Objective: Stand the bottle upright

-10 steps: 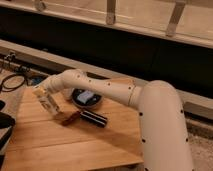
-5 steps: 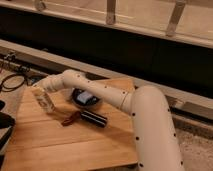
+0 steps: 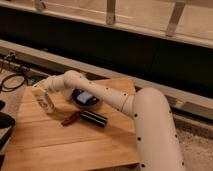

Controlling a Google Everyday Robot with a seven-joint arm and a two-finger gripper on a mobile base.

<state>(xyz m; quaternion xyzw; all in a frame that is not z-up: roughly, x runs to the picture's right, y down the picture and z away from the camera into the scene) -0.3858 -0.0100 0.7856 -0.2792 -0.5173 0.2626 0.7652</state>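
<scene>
The bottle [image 3: 47,102] is small, translucent and whitish. It stands tilted at the left side of the wooden table [image 3: 75,145], its top leaning toward the upper left. My gripper [image 3: 42,93] is at the end of the white arm [image 3: 100,92], which reaches in from the lower right. It is shut on the bottle's upper part, and the bottle's base is at or just above the wood. A glossy black cylinder [image 3: 94,119] lies right of the bottle, with a thin reddish-brown stick [image 3: 71,118] beside it.
A dark round dish [image 3: 85,98] holding something pale blue sits under the forearm. Black cables [image 3: 15,80] lie off the table's left edge. A dark object [image 3: 4,127] is at the far left. A dark wall and a rail run behind the table.
The gripper and bottle have dropped slightly and stayed at the table's left side. The forearm has swung a little. The black cylinder, stick and dish have not moved.
</scene>
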